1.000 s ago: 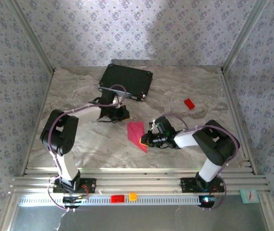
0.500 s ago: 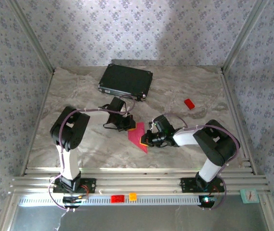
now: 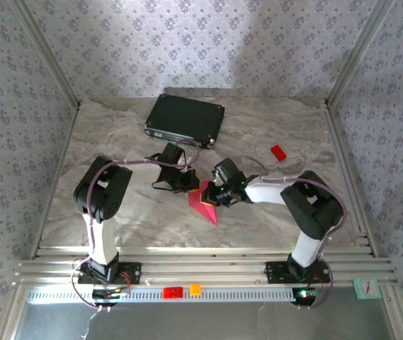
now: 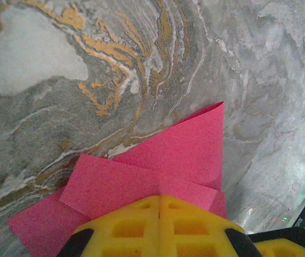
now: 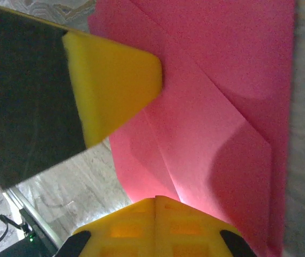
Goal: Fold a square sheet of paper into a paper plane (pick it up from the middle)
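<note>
The magenta-pink sheet of paper (image 3: 206, 207) lies flat on the marble table, folded into a pointed wedge with its tip toward the near edge. Overlapping flaps and creases show in the left wrist view (image 4: 187, 147) and the right wrist view (image 5: 222, 101). My left gripper (image 3: 190, 185) is shut, and its yellow tips (image 4: 159, 199) rest on the paper's far-left part. My right gripper (image 3: 212, 197) is also shut, its tips (image 5: 155, 200) pressing on the paper from the right. The left gripper's yellow finger (image 5: 114, 80) lies close ahead of it on the sheet.
A black case (image 3: 185, 119) lies at the back of the table. A small red block (image 3: 278, 152) sits to the right. A red piece (image 3: 173, 291) and an orange cube (image 3: 195, 289) rest on the front rail. Aluminium posts and walls bound the table.
The left arm swung from beside the black case down to the paper's far-left edge. The right gripper slid left and farther up onto the paper. Both stayed shut.
</note>
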Tool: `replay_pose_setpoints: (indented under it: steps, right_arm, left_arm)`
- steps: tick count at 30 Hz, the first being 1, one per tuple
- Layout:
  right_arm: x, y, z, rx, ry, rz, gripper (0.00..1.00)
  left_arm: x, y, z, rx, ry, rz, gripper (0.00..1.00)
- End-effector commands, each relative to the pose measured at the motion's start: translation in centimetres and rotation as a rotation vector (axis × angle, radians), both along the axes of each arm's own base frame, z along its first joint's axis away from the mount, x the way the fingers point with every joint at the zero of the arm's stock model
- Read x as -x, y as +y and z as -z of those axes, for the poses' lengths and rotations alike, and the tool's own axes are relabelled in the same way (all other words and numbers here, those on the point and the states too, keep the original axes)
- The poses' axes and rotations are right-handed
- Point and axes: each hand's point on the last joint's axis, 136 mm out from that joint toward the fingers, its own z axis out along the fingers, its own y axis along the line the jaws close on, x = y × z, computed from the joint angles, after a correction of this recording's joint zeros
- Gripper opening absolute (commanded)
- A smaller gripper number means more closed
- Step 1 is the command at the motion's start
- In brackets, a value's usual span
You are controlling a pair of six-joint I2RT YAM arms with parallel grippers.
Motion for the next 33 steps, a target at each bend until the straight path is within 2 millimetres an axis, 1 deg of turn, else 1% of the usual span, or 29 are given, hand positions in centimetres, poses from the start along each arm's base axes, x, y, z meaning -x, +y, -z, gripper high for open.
replay_pose_setpoints:
  steps: [1,3,6,12,15,17,20,23,25,27,29,33]
  right_arm:
    - [0.9,-0.4,2.2,0.067,0.045,-0.018,0.02]
    - [2.1,-1.2,3.2,0.088,0.073,-0.018,0.02]
    - [3.9,-2.2,3.5,0.083,0.082,-0.011,0.02]
    - [7.4,-4.2,3.4,0.075,0.100,-0.027,0.05]
    - [8.5,-4.9,3.1,0.064,0.098,-0.031,0.06]
    - [8.9,-5.2,2.8,0.056,0.092,-0.026,0.06]
    - [8.3,-5.0,1.3,0.032,0.055,-0.020,0.07]
    - [6.7,-3.8,-0.9,0.000,-0.007,-0.029,0.07]
    - [5.4,-3.0,-1.7,-0.007,-0.029,-0.030,0.07]
    - [3.8,-2.1,-1.9,-0.006,-0.037,-0.019,0.07]
    - [2.1,-1.4,-1.8,-0.004,-0.042,-0.008,0.08]
    - [-0.8,-0.4,-0.5,0.025,-0.045,0.022,0.09]
  left_arm:
    - [1.1,1.6,3.2,-0.105,0.052,-0.007,0.00]
    - [1.2,1.6,3.3,-0.107,0.057,-0.004,0.00]
    - [1.3,1.8,3.5,-0.114,0.060,-0.003,0.00]
    - [1.4,1.9,4.0,-0.101,0.078,-0.016,0.00]
    - [1.3,1.9,3.9,-0.091,0.081,-0.021,0.00]
    - [1.3,1.8,3.9,-0.087,0.084,-0.020,0.00]
    - [1.2,1.7,3.7,-0.081,0.083,-0.020,0.00]
    - [1.2,1.6,3.5,-0.076,0.081,-0.015,0.00]
    - [1.2,1.6,3.6,-0.076,0.082,-0.014,0.00]
    - [1.3,1.6,3.7,-0.077,0.085,-0.012,0.00]
    - [1.3,1.6,3.8,-0.076,0.087,-0.011,0.00]
    - [1.5,1.6,3.8,-0.071,0.091,-0.007,0.00]
